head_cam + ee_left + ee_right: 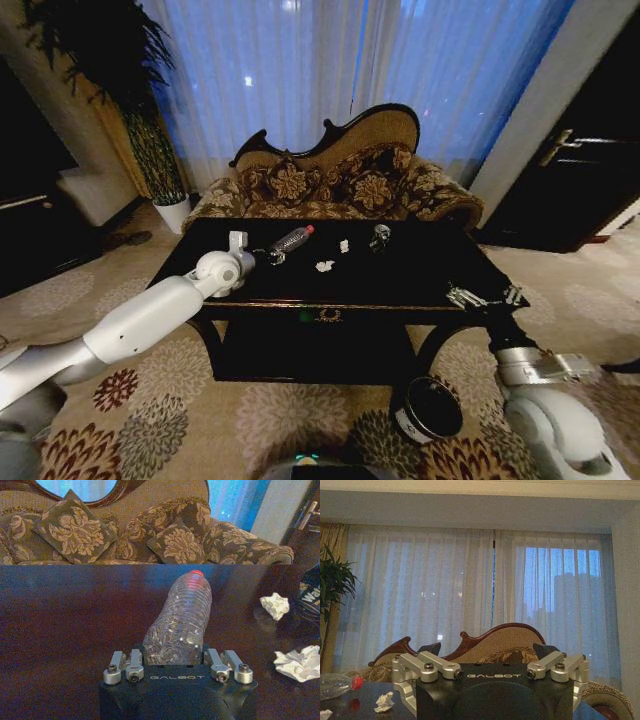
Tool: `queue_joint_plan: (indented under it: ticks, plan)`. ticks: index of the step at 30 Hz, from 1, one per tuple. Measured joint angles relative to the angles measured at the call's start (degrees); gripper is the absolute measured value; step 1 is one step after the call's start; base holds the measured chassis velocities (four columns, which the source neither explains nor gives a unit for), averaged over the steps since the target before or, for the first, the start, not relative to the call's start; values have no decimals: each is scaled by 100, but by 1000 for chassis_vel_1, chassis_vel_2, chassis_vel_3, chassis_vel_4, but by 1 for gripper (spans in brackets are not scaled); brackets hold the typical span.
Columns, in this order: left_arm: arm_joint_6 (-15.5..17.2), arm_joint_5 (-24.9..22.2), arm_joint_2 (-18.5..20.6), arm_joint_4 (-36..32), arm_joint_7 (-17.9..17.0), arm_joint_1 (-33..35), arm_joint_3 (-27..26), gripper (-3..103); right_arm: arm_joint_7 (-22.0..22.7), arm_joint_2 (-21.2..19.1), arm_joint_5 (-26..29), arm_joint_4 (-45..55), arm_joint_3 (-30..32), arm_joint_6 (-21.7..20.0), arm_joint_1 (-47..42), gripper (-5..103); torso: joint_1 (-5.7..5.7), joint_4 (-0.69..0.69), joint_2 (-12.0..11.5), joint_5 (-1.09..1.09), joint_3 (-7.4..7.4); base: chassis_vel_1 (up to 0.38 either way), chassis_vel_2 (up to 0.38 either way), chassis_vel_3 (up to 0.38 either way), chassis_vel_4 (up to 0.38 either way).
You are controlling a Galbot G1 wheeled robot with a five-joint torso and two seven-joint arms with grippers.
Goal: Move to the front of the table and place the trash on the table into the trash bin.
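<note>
The clear plastic bottle (292,239) with a red cap lies on the black table (420,270) left of centre. My left gripper (272,256) is at its base and closing on it. In the left wrist view the bottle (180,620) runs straight out from the left gripper (174,652). Two white paper bits (344,245) (325,266) and a shiny grey wad (380,236) lie to the bottle's right. My right gripper (485,296) hovers open over the table's front right corner with nothing in it. The black trash bin (430,408) stands on the carpet below that corner.
A brown floral sofa (330,180) stands right behind the table, with curtains beyond it. A potted plant (150,150) is at the back left and a dark door (580,170) at the right. Patterned carpet surrounds the table.
</note>
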Motion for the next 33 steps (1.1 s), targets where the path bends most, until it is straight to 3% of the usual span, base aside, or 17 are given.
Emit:
queue_joint_plan:
  ticks: [10,22,33]
  plan:
    - [-70,235,187,-638,13,150,-145,48,7,20,-125,-92,-3,48,-20,100,0,0,0,0,0,0,0,0,0]
    - [89,-48,803,-1919,16,506,-564,48,59,-123,-432,-250,37,146,-17,100,0,1,0,0,0,0,0,0,0]
    - [174,-412,903,-2723,-251,700,-692,48,58,-106,-862,-236,127,322,-228,100,0,0,0,0,0,0,0,0,0]
